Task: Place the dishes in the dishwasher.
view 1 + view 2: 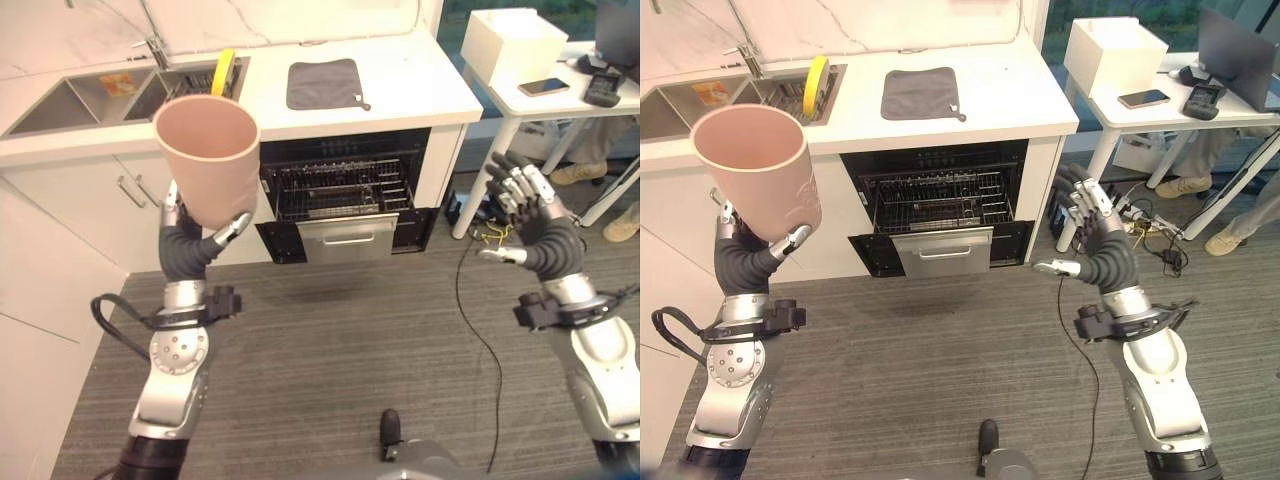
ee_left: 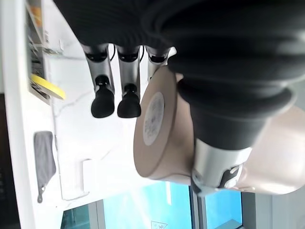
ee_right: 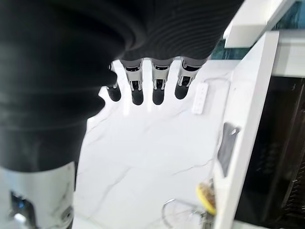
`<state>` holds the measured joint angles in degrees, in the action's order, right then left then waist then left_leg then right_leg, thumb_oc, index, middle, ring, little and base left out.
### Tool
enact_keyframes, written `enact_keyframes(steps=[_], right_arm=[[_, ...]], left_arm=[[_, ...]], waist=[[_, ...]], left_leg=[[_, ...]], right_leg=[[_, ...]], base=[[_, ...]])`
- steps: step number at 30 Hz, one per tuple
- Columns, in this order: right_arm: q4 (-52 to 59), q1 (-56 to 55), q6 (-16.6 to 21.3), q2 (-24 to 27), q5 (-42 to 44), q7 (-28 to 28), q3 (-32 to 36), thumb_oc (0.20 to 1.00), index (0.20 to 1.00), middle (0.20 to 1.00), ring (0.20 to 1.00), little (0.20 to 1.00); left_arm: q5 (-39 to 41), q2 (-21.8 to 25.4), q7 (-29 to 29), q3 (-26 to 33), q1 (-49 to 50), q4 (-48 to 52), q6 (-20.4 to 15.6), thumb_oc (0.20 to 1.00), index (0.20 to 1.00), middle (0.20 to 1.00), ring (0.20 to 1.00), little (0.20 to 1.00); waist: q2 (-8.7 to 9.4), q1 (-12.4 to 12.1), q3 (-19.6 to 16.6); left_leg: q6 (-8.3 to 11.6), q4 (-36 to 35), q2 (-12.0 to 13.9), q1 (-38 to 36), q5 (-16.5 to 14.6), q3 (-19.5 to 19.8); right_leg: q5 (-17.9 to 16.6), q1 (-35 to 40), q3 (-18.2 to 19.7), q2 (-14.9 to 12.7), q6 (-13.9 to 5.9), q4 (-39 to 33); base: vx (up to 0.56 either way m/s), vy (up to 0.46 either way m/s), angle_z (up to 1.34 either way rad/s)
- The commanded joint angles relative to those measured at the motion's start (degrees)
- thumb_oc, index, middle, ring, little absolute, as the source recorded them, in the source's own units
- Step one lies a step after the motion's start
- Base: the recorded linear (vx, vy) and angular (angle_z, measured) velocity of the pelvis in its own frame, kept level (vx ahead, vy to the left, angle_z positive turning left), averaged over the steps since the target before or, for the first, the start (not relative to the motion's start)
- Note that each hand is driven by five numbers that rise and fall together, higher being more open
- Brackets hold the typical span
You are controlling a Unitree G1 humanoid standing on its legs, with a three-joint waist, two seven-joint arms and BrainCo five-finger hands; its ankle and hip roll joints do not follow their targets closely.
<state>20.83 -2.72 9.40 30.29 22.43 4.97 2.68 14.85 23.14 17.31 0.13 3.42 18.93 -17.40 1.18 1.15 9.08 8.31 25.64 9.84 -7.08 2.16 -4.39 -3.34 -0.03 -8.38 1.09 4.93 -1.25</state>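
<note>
Left eye view: left hand (image 1: 190,238) holds one pink cup (image 1: 208,158) up in the air, well above the floor (image 1: 350,330) and in front of the counter (image 1: 400,85), left of the dishwasher (image 1: 345,190). Cup is plain matte pink, tall, tapered, wider at the open mouth, tilted with the mouth toward the camera; inside looks empty. Left wrist view shows its flat base with a round pale sticker (image 2: 153,119); print on it too small to read. Thumb (image 1: 235,227) is curled against the cup's side near the base, fingers wrap the far side, so the hand is closed round the cup. Right hand (image 1: 530,215) is raised at the right, apart from everything, fingers straight and spread, holding nothing; right wrist view shows the same straight fingers (image 3: 159,90). Dishwasher door is open, one dark wire rack (image 1: 340,185) visible inside, with no dishes that I can make out. One grey cloth (image 1: 323,83) lies flat on the counter above the dishwasher. One double sink (image 1: 90,98) at the left of the counter, a yellow round item (image 1: 222,72) standing on edge in a rack at its right side. One white table (image 1: 530,95) at the right carries one white box (image 1: 512,42), one phone (image 1: 545,87) and a dark device (image 1: 603,90). A person's shoes (image 1: 578,172) show under the table.
</note>
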Motion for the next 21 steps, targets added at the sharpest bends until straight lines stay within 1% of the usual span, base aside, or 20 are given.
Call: enact_keyframes(steps=[1, 2, 3, 4, 5, 6, 7, 8, 11, 14, 16, 18, 20, 21], right_arm=[[4.4, -1.0, 3.0, 0.1, 1.0, 1.2, 1.5, 1.000, 1.000, 1.000, 1.000, 1.000], [3.9, -1.1, 2.9, 0.5, 0.2, 0.0, 1.6, 1.000, 1.000, 1.000, 1.000, 1.000], [3.4, -0.7, 2.6, 0.7, -0.1, -0.7, 1.3, 1.000, 1.000, 1.000, 1.000, 1.000], [3.2, -0.5, 2.6, 0.8, -0.4, -0.7, 1.3, 1.000, 1.000, 1.000, 1.000, 1.000], [3.3, -0.9, 2.7, 0.5, -0.8, -0.4, 1.3, 1.000, 1.000, 1.000, 1.000, 1.000], [3.6, -1.7, 3.1, 0.4, -1.1, 0.1, 1.5, 1.000, 1.000, 1.000, 1.000, 1.000], [4.0, -2.4, 3.3, 0.6, -1.3, 0.2, 1.7, 1.000, 1.000, 1.000, 1.000, 1.000], [4.0, -2.6, 3.4, 0.9, -1.3, 0.1, 1.7, 1.000, 1.000, 1.000, 1.000, 1.000], [4.8, -3.4, 2.5, 1.3, 0.1, 0.9, 3.0, 1.000, 1.000, 1.000, 1.000, 1.000], [5.2, -3.3, 2.0, 0.1, -0.7, 0.3, 2.9, 1.000, 1.000, 1.000, 1.000, 1.000], [4.7, -2.0, 2.0, -1.3, -1.2, -0.6, 1.8, 1.000, 1.000, 1.000, 1.000, 1.000], [4.5, -1.6, 1.8, -1.8, -1.6, -0.6, 1.3, 1.000, 1.000, 1.000, 1.000, 1.000], [4.3, -1.4, 1.6, -2.3, -2.9, -0.6, 0.5, 1.000, 1.000, 1.000, 1.000, 1.000], [4.2, -1.4, 1.5, -2.4, -3.1, -0.4, 0.0, 1.000, 1.000, 1.000, 1.000, 1.000]], left_arm=[[0.5, 1.8, -1.6, 2.4, 1.3, 2.7, -4.3, 0.200, 0.200, 0.200, 0.200, 0.200], [0.7, 1.6, -2.5, 2.0, 1.4, 2.3, -4.3, 0.200, 0.200, 0.200, 0.200, 0.200], [0.8, 1.5, -2.6, 1.6, 1.3, 2.1, -4.3, 0.200, 0.200, 0.200, 0.200, 0.200], [0.9, 1.5, -2.4, 1.3, 1.5, 2.0, -4.7, 0.200, 0.200, 0.200, 0.200, 0.200], [0.8, 1.4, -2.2, 1.2, 1.6, 2.0, -4.8, 0.200, 0.200, 0.200, 0.200, 0.200], [0.8, 1.4, -1.9, 0.8, 1.3, 2.0, -4.7, 0.200, 0.200, 0.200, 0.200, 0.200], [0.8, 1.5, -1.7, 0.4, 0.8, 1.7, -4.7, 0.200, 0.200, 0.200, 0.200, 0.200], [0.9, 1.5, -1.9, 0.2, 0.5, 1.5, -4.7, 0.200, 0.200, 0.200, 0.200, 0.200], [1.2, 1.7, -2.7, 0.3, -0.2, 0.9, -4.5, 0.200, 0.200, 0.200, 0.200, 0.200], [0.7, 1.8, -3.4, 0.7, -1.6, 0.5, -4.1, 0.200, 0.200, 0.200, 0.200, 0.200], [-0.2, 2.0, -3.9, 0.6, -3.1, 0.3, -3.2, 0.200, 0.200, 0.200, 0.200, 0.200], [-0.1, 2.2, -4.2, 0.7, -3.2, 0.4, -2.8, 0.200, 0.200, 0.200, 0.200, 0.200], [0.3, 2.3, -4.6, 0.7, -3.3, 0.4, -2.3, 0.200, 0.200, 0.200, 0.200, 0.200], [0.3, 2.3, -4.5, 0.6, -3.1, 0.5, -2.0, 0.200, 0.200, 0.200, 0.200, 0.200]], waist=[[1.17, 1.2, -1.9], [1.26, 0.9, -1.2], [0.99, 0.8, -1.0], [0.30, 1.0, -1.0], [-0.17, 1.1, -1.2], [-0.78, 1.3, -1.4], [-0.86, 1.2, -1.5], [-0.80, 1.1, -1.7], [-0.34, 0.6, -3.1], [0.43, 0.0, -3.3], [1.14, -1.0, -2.8], [1.42, -1.6, -2.6], [1.59, -2.0, -2.3], [1.48, -2.1, -2.0]], left_leg=[[-2.22, -7.2, 2.5, 4.4, 2.8, -2.2], [-2.62, -8.1, 2.2, 6.7, 1.4, -4.0], [-2.78, -12.4, 1.8, 6.3, 1.0, -5.5], [-2.65, -19.1, 1.4, 5.4, 1.6, -7.5], [-2.56, -24.2, 0.9, 4.6, 2.6, -8.6], [-2.06, -29.8, 0.7, 4.6, 4.2, -9.6], [-1.87, -30.3, 0.8, 5.5, 4.9, -9.5], [-1.92, -30.5, 0.7, 5.7, 4.8, -9.1], [-2.76, -30.6, -1.3, 5.0, 2.0, -6.6], [-4.05, -30.6, -3.2, 3.9, 0.4, -5.2], [-5.75, -30.6, -4.8, 3.4, -0.4, -4.3], [-6.73, -30.6, -5.7, 3.4, -0.6, -4.0], [-8.00, -30.6, -6.9, 3.1, -0.9, -2.9], [-8.73, -30.6, -7.4, 2.7, -1.0, -2.0]], right_leg=[[-1.7, 3.7, 0.0, -6.8, -8.35, -3.7], [-1.0, 4.6, -1.3, -7.0, -8.48, -3.7], [-0.4, 5.1, -2.0, -7.1, -8.86, -3.7], [0.1, 5.4, -2.2, -7.0, -9.40, -3.7], [0.6, 5.7, -2.3, -7.0, -9.79, -3.7], [1.2, 6.3, -2.7, -7.0, -10.26, -3.7], [1.8, 7.0, -2.7, -7.1, -10.31, -3.7], [2.1, 7.4, -2.8, -7.3, -10.38, -3.7], [2.1, 7.8, -4.1, -8.9, -11.53, -3.7], [1.5, 8.3, -4.4, -10.4, -12.63, -3.4], [2.1, 8.1, -5.1, -12.2, -13.64, 0.4], [2.0, 7.7, -5.2, -13.0, -13.90, 3.4], [0.4, 6.1, -4.3, -13.9, -13.94, 9.1], [-1.4, 4.1, -3.8, -14.5, -13.90, 14.7]], base=[[0.17, -0.150, -0.08], [0.22, -0.068, 0.06], [0.24, 0.100, 0.33], [0.24, 0.221, 0.48], [0.26, 0.290, 0.51], [0.26, 0.287, 0.29], [0.23, 0.255, 0.17], [0.22, 0.275, 0.06], [0.23, 0.317, -0.19], [0.18, 0.284, -0.10], [0.18, 0.365, 0.21], [0.11, 0.270, 0.11], [0.11, 0.304, 0.23], [0.11, 0.270, 0.27]])
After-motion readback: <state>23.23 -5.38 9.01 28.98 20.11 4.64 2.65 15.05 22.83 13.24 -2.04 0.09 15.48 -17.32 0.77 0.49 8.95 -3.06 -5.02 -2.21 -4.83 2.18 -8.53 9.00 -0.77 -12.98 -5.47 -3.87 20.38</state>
